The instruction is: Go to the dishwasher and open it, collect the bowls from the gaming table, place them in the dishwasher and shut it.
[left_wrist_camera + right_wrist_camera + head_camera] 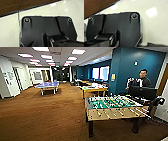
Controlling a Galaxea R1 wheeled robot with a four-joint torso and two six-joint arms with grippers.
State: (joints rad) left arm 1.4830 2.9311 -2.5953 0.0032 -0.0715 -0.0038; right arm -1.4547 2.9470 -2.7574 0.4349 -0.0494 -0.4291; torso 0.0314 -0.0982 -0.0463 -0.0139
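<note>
The gaming table (93, 89), with a pale top and a yellow edge, stands in mid-room beside the teal wall, beyond the foosball table. Small items lie on its top, too blurred to tell whether they are the bowls. The dishwasher is out of view. In both wrist views the robot's own dark plate hangs over a pale glossy floor (10, 32) (154, 25) next to a strip of brown carpet (12, 5) (95, 6).
A foosball table (113, 107) with a green field and rods stands close at the front right. Behind it a person (142, 80) holds a control rig. A blue ping-pong table (48, 85) sits far back on the left. Brown carpet (45, 114) spreads wide ahead and to the left.
</note>
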